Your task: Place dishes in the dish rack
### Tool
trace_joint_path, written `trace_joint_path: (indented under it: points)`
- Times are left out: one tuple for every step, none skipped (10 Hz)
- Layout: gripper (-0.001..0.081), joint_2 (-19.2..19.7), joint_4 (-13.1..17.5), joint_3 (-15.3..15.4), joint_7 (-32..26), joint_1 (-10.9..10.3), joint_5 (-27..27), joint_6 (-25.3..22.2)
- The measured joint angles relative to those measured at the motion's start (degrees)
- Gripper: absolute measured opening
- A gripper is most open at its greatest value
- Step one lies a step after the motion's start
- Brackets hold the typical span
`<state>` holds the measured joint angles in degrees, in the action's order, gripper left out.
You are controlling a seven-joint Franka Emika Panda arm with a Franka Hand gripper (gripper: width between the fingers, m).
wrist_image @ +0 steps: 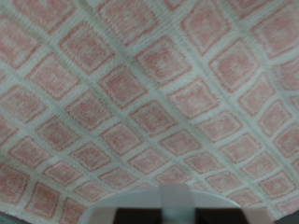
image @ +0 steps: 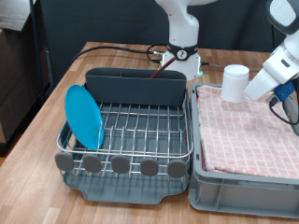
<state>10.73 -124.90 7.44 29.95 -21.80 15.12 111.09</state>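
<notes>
The silver wire dish rack (image: 140, 122) stands on the wooden table, with a dark grey caddy (image: 135, 87) at its back. The light-blue plate (image: 84, 117) stands upright in the rack at the exterior view's left. The brown wooden spoon (image: 159, 69) sticks out of the caddy. My gripper (image: 243, 89) is at the exterior view's right, shut on the white mug (image: 234, 82), and holds it on the crate's cloth. In the wrist view the mug (wrist_image: 173, 201) shows as a pale shape at the frame's edge.
A grey crate (image: 243, 187) lined with pink checked cloth (image: 248, 131) stands beside the rack at the exterior view's right; the cloth (wrist_image: 140, 93) fills the wrist view. Grey knobs (image: 121, 165) and a drip tray (image: 126, 189) front the rack. The robot base (image: 182, 56) stands behind.
</notes>
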Motion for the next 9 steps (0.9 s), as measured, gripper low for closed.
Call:
trace_joint_path:
  points:
    - [0.0072, -0.82, 0.61, -0.18, 0.06, 0.14, -0.57, -0.07]
    - [0.0072, -1.87, 1.21, -0.53, 0.15, 0.23, -0.65, -0.02]
    - [0.0072, -3.20, 1.67, -1.01, 0.38, 0.32, -0.67, 0.67]
    - [0.0072, -4.69, 1.86, -1.53, 0.37, 0.43, -0.63, 1.85]
    - [0.0072, -6.06, 1.40, -1.82, 0.35, 0.44, -0.63, 2.60]
    - [0.0072, -5.87, 1.40, -1.81, 0.35, 0.41, -0.63, 2.12]
    - [0.0072, -5.63, 1.52, -2.07, 2.12, 0.42, 0.18, 2.47]
    - [0.0072, -5.54, 1.79, -2.84, 3.88, 0.46, 1.79, 3.88]
    - [0.0072, -5.29, 2.52, -3.96, 4.27, 0.66, 2.40, 5.12]
